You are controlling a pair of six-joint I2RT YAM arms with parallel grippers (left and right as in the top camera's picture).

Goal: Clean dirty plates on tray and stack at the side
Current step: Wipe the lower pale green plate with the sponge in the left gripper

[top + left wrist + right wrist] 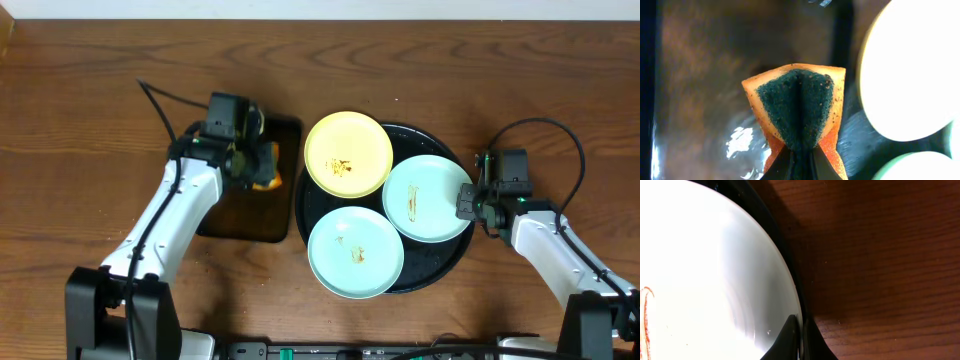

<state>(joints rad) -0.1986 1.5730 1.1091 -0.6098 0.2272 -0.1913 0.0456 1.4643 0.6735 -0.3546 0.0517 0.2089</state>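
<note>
Three plates lie on the round black tray [448, 265]: a pale yellow plate [348, 153] at the back left, a mint plate [427, 197] at the right and a mint plate [355, 251] at the front, each with brown smears. My left gripper [258, 160] is shut on an orange sponge with a dark green scouring face [797, 107], held over the rectangular dark tray [240, 215]. My right gripper [466, 201] is shut on the right rim of the right mint plate [705, 280], which has a red-brown smear at its left in the right wrist view.
The rectangular dark tray [700, 75] is wet and glossy under the sponge. The yellow plate's edge [910, 70] and a mint plate's edge [920, 167] lie to the right of the sponge. Bare wooden table [880, 255] lies right of the round tray.
</note>
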